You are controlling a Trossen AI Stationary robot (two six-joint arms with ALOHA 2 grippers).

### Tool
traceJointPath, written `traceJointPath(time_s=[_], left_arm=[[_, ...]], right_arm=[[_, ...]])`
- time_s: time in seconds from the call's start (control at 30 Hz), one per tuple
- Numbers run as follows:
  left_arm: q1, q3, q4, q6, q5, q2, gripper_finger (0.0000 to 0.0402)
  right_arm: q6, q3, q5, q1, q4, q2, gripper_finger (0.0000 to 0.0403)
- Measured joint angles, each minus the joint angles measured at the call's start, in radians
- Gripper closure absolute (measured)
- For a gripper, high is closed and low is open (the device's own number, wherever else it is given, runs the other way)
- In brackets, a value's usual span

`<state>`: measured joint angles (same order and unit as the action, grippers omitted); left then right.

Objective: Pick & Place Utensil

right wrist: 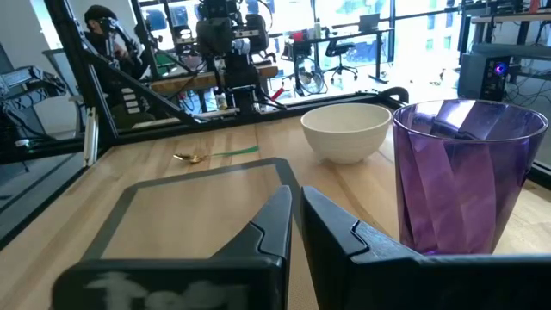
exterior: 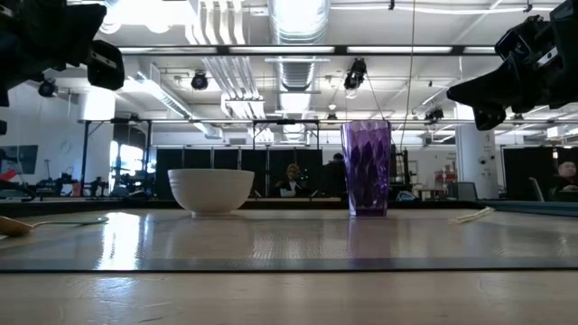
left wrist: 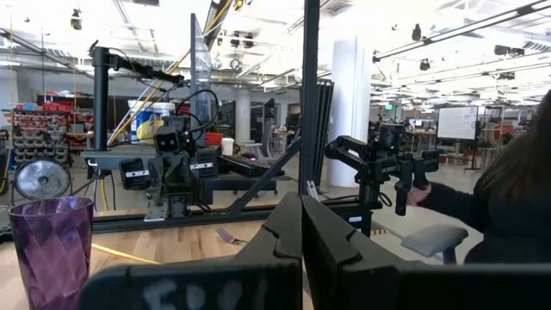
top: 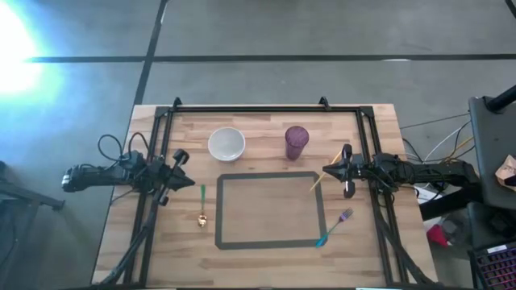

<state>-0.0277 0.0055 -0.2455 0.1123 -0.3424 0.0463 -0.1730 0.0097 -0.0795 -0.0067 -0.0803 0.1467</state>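
Observation:
A spoon with a green handle and gold bowl lies flat on the table left of a dark tape rectangle; the right wrist view shows the spoon too. A fork with a purple head and teal handle lies flat at the rectangle's right near corner. My left gripper hovers shut just left of the spoon's handle end. My right gripper hovers shut at the rectangle's right far corner, over a pale wooden stick. In the wrist views the left gripper and right gripper hold nothing.
A white bowl and a purple faceted cup stand upright beyond the rectangle's far edge. Black frame rails run along the table's far, left and right sides. A person sits in the room behind.

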Motion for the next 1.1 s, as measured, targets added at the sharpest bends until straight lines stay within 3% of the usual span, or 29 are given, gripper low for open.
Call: traceJointPath(time_s=[0.37,1.1], left_arm=[[0.000,0.000,0.000,0.000,0.000,0.000,0.0401],[0.000,0.000,-0.006,-0.011,0.034,0.000,0.0401]], right_arm=[[0.177,0.000,0.000,0.000,0.000,0.000,0.0376],[0.208,0.000,0.000,0.000,-0.005,0.000,0.0376]])
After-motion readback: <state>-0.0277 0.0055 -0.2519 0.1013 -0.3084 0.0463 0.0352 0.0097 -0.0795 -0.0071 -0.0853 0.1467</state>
